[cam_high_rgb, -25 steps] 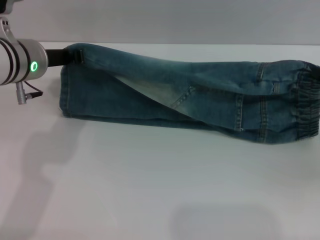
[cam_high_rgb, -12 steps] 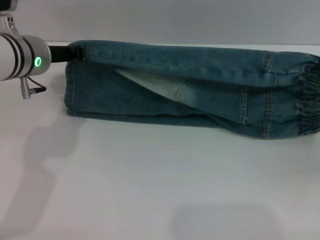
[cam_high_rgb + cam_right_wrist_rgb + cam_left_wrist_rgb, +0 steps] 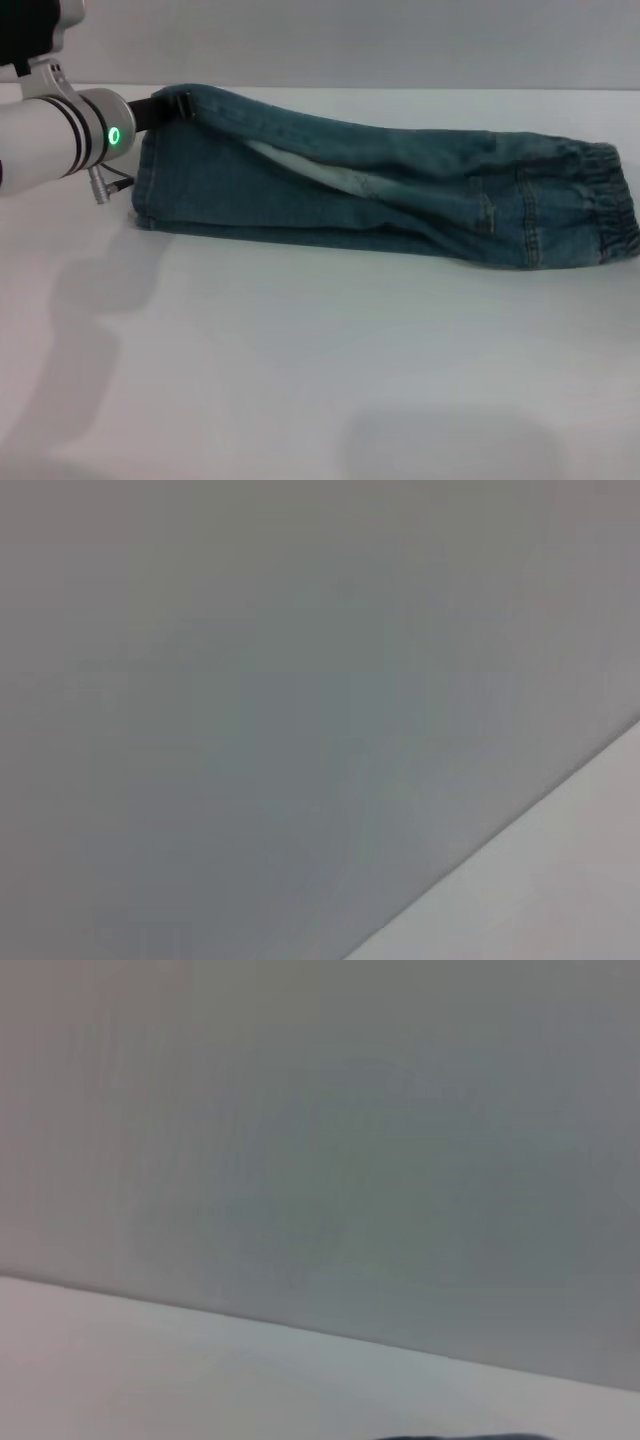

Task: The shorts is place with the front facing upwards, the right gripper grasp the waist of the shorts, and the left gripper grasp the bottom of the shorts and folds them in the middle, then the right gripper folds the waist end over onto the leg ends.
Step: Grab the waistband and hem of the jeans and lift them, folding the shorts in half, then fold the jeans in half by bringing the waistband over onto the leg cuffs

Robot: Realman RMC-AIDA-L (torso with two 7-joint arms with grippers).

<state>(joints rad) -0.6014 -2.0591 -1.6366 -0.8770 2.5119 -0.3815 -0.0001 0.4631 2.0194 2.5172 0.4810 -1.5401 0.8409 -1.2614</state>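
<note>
shorts (image 3: 400, 200) lie lengthwise along counter (image 3: 320, 380), folded in half; left gripper (image 3: 172, 105) clamped on hem corner, opposite waistband (image 3: 605, 200); right gripper unseen, state unknown.

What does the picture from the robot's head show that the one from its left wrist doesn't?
Only the head view shows the shorts, folded lengthwise on the white table, the elastic waist toward the robot's right. It also shows the left gripper pinching the upper leg hem at the left end, raised off the table. The right gripper is not in sight.

Only the left wrist view adds almost nothing: a thin dark sliver at its lower edge, too small to identify.

Both show the white table surface meeting a plain grey wall.
</note>
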